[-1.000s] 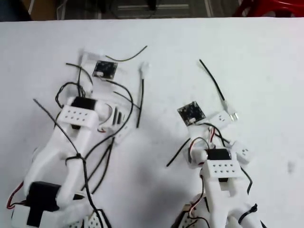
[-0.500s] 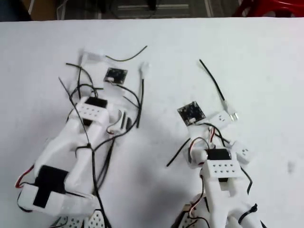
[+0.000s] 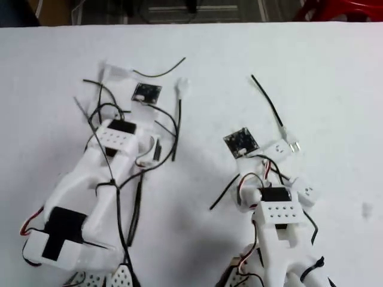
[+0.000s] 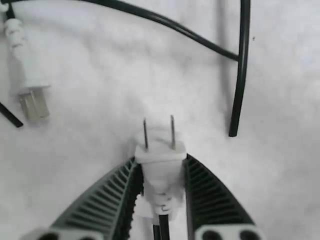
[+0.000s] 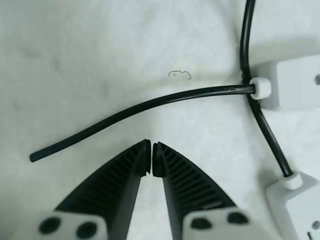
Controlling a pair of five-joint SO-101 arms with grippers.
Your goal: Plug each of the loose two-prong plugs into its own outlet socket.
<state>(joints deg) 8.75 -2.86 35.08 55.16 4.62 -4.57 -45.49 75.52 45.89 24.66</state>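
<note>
Plug (image 4: pixel 159 152) — white, two prongs, gripped by left pincer (image 4: pixel 161 167) | right pincer (image 5: pixel 151 152) — clenched, tips touching

White plug (image 4: pixel 160 167); perhaps dark-grey ribbed fingers (image 4: pixel 119 192)

A white table (image 3: pixel 335 72) spans the scene, evenly lit. Beyond its far edge sit a red plastic object (image 3: pixel 344 9) and a brown board (image 3: pixel 57 12).

Bright, even light floods the white table (image 3: pixel 335 72), leaving only faint, soft shadows.
</note>
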